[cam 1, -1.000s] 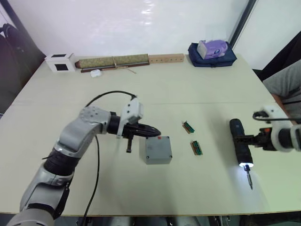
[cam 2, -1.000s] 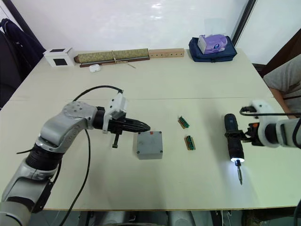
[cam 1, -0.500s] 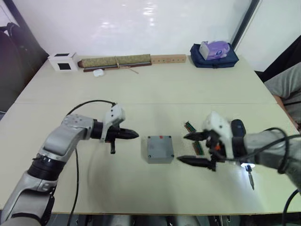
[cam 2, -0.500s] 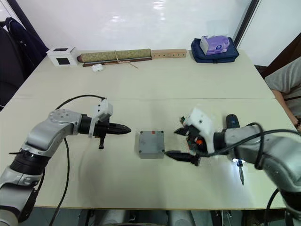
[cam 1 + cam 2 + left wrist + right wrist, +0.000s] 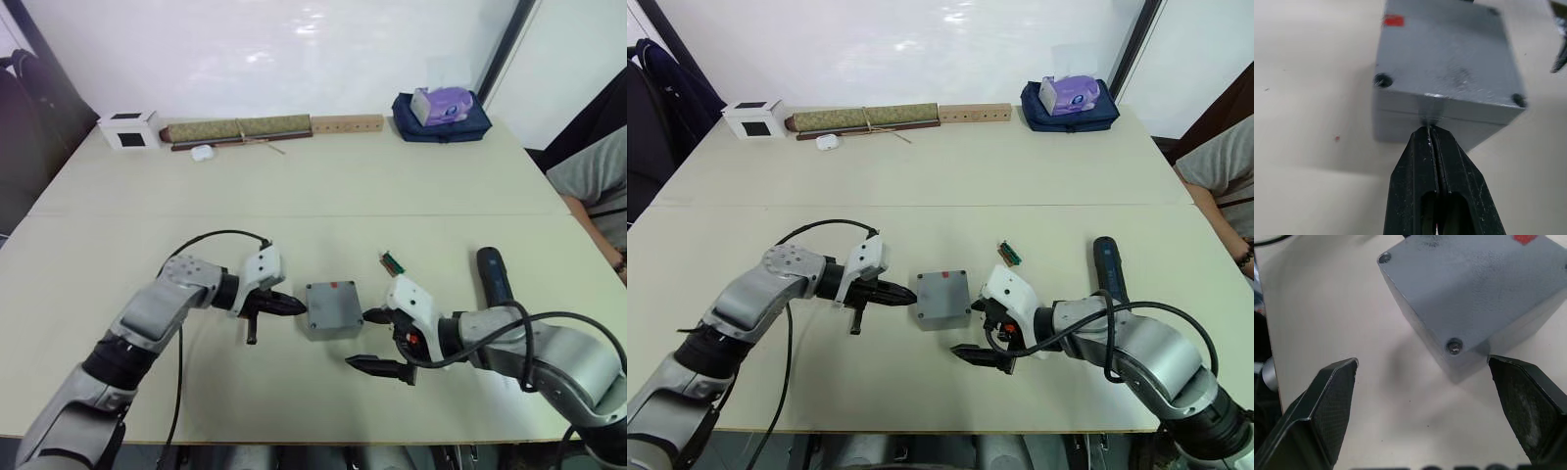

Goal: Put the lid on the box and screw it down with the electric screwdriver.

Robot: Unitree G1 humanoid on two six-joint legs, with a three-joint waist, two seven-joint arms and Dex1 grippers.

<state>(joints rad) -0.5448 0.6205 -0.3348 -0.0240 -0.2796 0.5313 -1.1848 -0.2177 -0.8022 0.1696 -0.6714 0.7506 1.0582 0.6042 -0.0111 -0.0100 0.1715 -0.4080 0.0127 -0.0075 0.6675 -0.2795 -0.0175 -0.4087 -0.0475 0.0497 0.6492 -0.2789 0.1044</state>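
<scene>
Left eye view: lid seemingly seated on box | left claw closed, bracing | right claw wide | next we turn the box.

No legible txt anywhere.

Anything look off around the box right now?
Nothing stands out. The lid sits square on the box, and the electric screwdriver lies flat on the table beside the right arm. One green strip lies loose behind the box.
</scene>
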